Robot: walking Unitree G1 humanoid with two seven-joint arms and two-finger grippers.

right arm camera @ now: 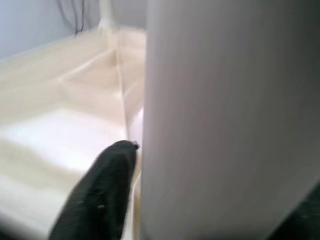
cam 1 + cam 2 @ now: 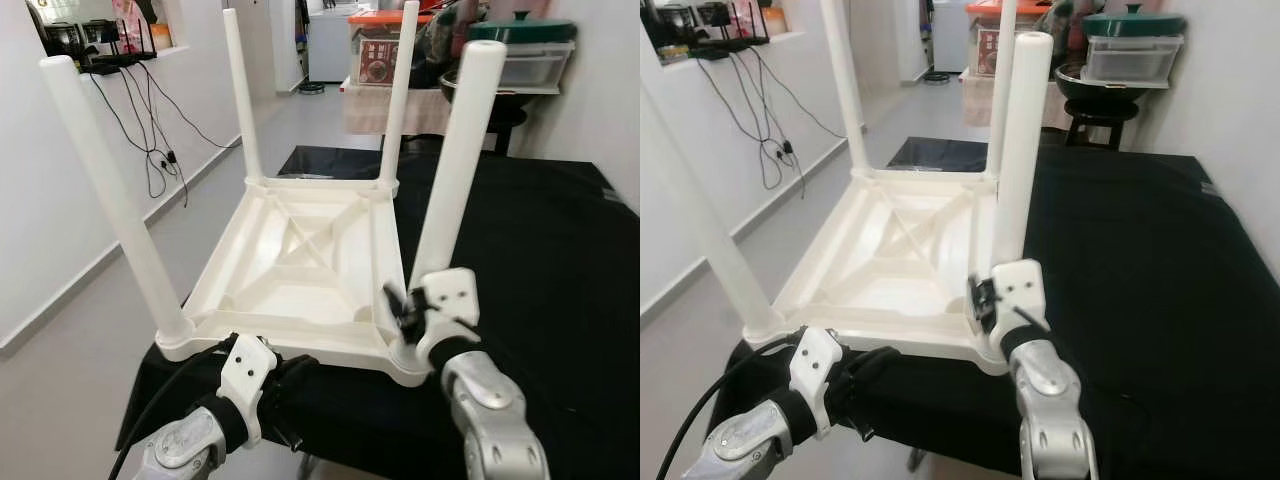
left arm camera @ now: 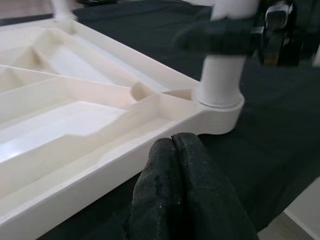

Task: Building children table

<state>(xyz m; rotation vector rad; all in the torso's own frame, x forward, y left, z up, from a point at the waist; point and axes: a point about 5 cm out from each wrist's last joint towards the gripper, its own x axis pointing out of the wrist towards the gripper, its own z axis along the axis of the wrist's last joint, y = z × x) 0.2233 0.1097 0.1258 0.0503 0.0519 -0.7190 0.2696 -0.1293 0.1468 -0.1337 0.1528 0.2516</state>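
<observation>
Left eye view: white plastic children's table (image 2: 300, 270) upside down on black cloth-covered surface (image 2: 540, 260), all four legs pointing up. Near-left leg (image 2: 110, 200) at front-left corner, near-right leg (image 2: 455, 160) at front-right corner, two far legs (image 2: 242, 95) at back corners. Right gripper (image 2: 408, 312) at base of near-right leg, just above corner socket, fingers open either side of the leg. Left gripper (image 2: 290, 375) low at table's front edge, touching or just under the rim; jaw state can't be told here. Cables (image 2: 150, 130) hanging on left wall, storage boxes (image 2: 385, 45) and green-lidded container (image 2: 525, 45) in bkgd.

Right eye view: same scene. Right gripper (image 2: 985, 300) open around near-right leg (image 2: 1018, 150) close to tabletop underside. Left gripper (image 2: 865, 375) in the air at front rim.

Left wrist view: two black fingertips (image 3: 177, 170) pressed together, clenched on nothing, just short of table's front rim (image 3: 125, 150). Corner socket w/ leg base (image 3: 220, 90) beyond, blurred right gripper (image 3: 240, 35) open around it.

Right wrist view: leg (image 1: 225, 120) v. close, blurred; one black finger (image 1: 102, 192) alongside it, ribbed underside (image 1: 60, 115) behind.
</observation>
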